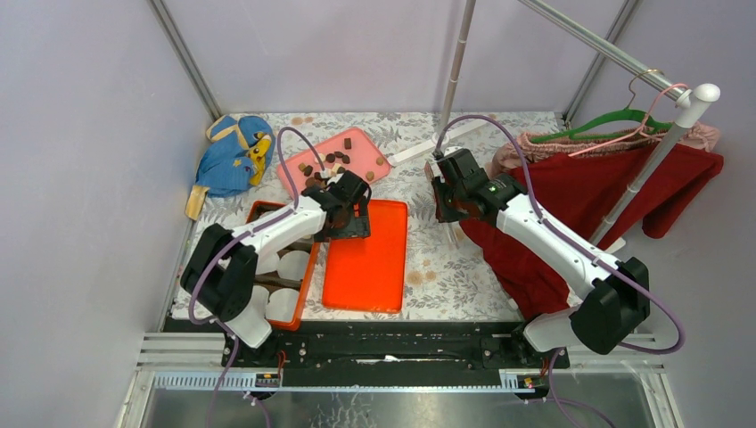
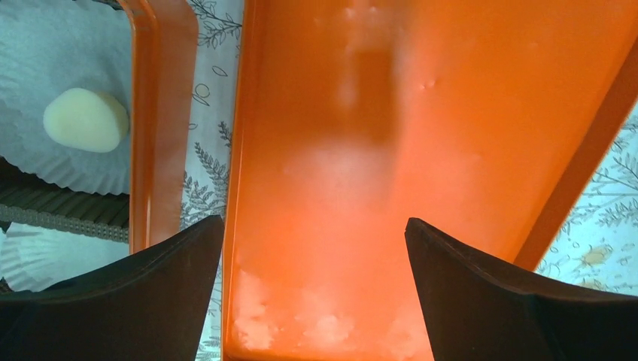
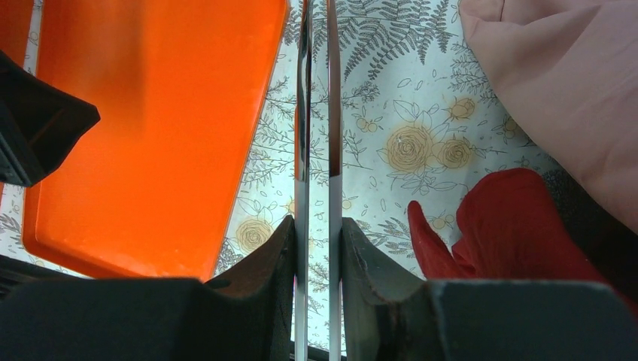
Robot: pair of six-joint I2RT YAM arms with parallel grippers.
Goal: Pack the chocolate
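Chocolate [image 1: 341, 157] mostly on pink tray [image 1: 287, 174]; one white piece [image 2: 83, 120] sits in paper liner [image 2: 45, 53] inside orange box [image 2: 158, 113]. Left gripper [image 2: 316, 226] spread wide, empty, over orange lid [image 1: 370, 259]. Right gripper [image 3: 316, 226] pinching metal tongs [image 3: 334, 90]. Looks between picks to me. Next: I'd bring tongs to pink tray, nip one piece.

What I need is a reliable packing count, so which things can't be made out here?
Top view: chocolates on the pink tray are too small to count; the left arm covers its near end.
Top view: the same arm hides much of the orange box and its paper liners.
Right wrist: metal tongs between the right fingers run off the top edge; tips unseen.
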